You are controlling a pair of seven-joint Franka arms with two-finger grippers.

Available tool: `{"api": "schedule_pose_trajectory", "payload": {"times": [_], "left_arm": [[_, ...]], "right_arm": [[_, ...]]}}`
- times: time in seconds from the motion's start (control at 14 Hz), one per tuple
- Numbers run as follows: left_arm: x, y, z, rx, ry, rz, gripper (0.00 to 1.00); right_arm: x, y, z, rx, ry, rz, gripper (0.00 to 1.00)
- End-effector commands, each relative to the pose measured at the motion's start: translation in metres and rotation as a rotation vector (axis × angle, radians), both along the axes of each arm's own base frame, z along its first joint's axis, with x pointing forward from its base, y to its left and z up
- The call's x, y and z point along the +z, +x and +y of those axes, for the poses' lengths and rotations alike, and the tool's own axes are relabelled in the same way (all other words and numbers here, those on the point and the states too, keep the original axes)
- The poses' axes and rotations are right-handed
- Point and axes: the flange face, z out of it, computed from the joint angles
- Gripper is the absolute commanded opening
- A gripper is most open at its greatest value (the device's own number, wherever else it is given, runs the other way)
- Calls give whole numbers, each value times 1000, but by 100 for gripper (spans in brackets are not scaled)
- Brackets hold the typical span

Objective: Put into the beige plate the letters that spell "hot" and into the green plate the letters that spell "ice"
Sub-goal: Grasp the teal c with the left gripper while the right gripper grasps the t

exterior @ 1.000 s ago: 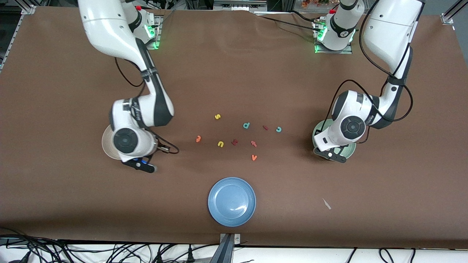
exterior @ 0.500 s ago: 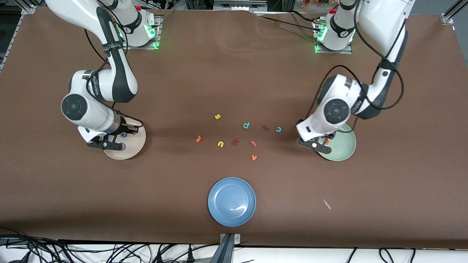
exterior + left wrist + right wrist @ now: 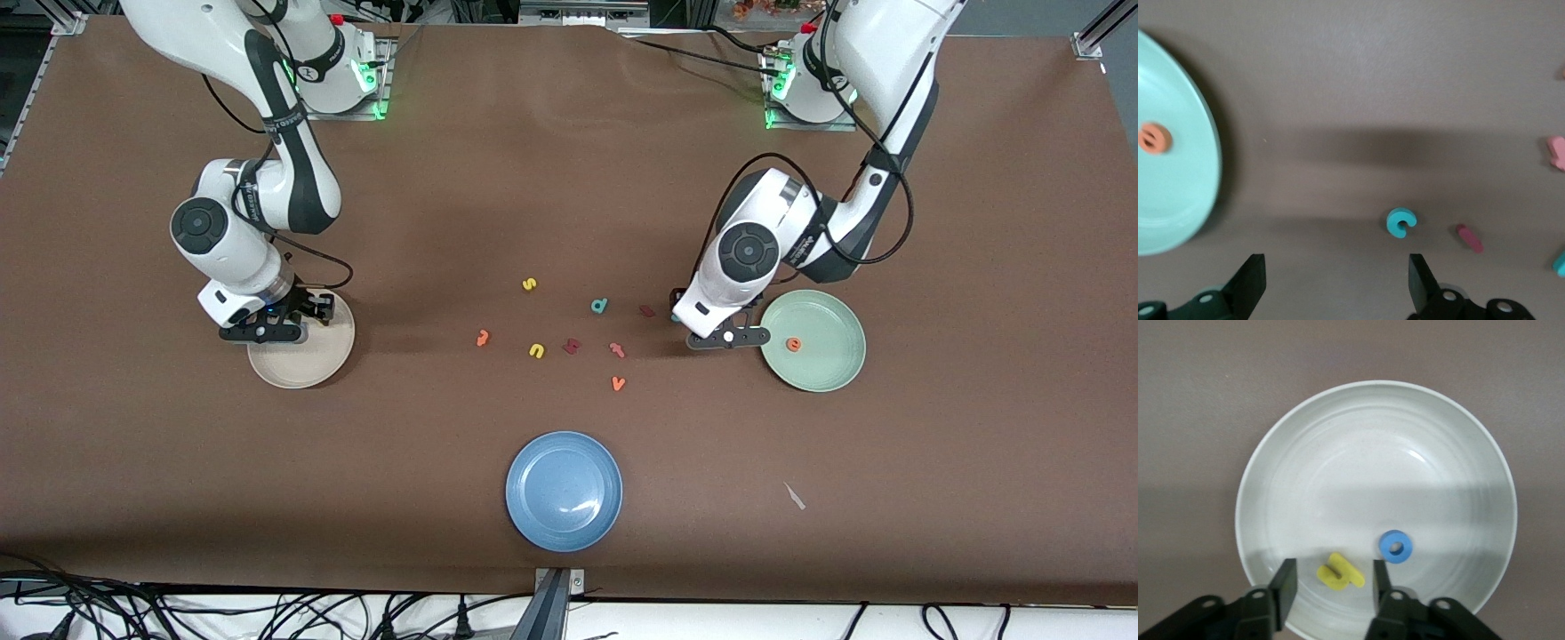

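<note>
Both arms bent low over the table, fingers parted, nothing held.

Right gripper (image 3: 1330, 587) hangs above the beige plate (image 3: 1305, 447), where yellow h (image 3: 1340, 572) and blue o (image 3: 1395, 546) lie. Left gripper (image 3: 1335, 283) hovers spread over teal c (image 3: 1401, 222), beside the green plate (image 3: 1185, 200) with orange e (image 3: 1155, 137).

Bare table surrounds the teal c (image 3: 1401, 223); dark red i (image 3: 1469, 238) lies just beside.

An orange e (image 3: 793, 344) lies in the green plate (image 3: 836, 373).
</note>
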Motion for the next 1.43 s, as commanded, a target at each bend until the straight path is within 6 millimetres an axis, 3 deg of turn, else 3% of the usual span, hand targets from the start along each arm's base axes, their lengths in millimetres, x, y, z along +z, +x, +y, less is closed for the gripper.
{"api": "schedule_pose_trajectory", "payload": {"times": [0.0, 0.21, 0.43, 0.5, 0.64, 0.93, 1.21, 1.36], "left_arm": [[-15, 4, -31, 171, -22, 29, 81], [-14, 3, -40, 375, -69, 68, 68], [-24, 7, -36, 486, -85, 63, 65], [-36, 6, -39, 538, -86, 48, 64], [-44, 2, -38, 581, -74, 34, 61], [-51, 3, -26, 598, -79, -3, 60], [-53, -6, -17, 557, -29, -17, 61], [-56, -8, -17, 559, -23, -12, 60]], "right_arm": [[23, 15, 24, -152, 88, 47, 100], [34, 36, 94, -338, 126, 78, 100], [19, 44, 172, -427, 125, 71, 100], [7, 44, 212, -444, 112, 62, 100], [-8, 37, 241, -412, 90, 62, 100], [-26, 29, 285, -403, 72, 49, 100], [-45, 29, 289, -406, 53, 51, 99], [-54, 26, 291, -419, 45, 56, 94]]}}
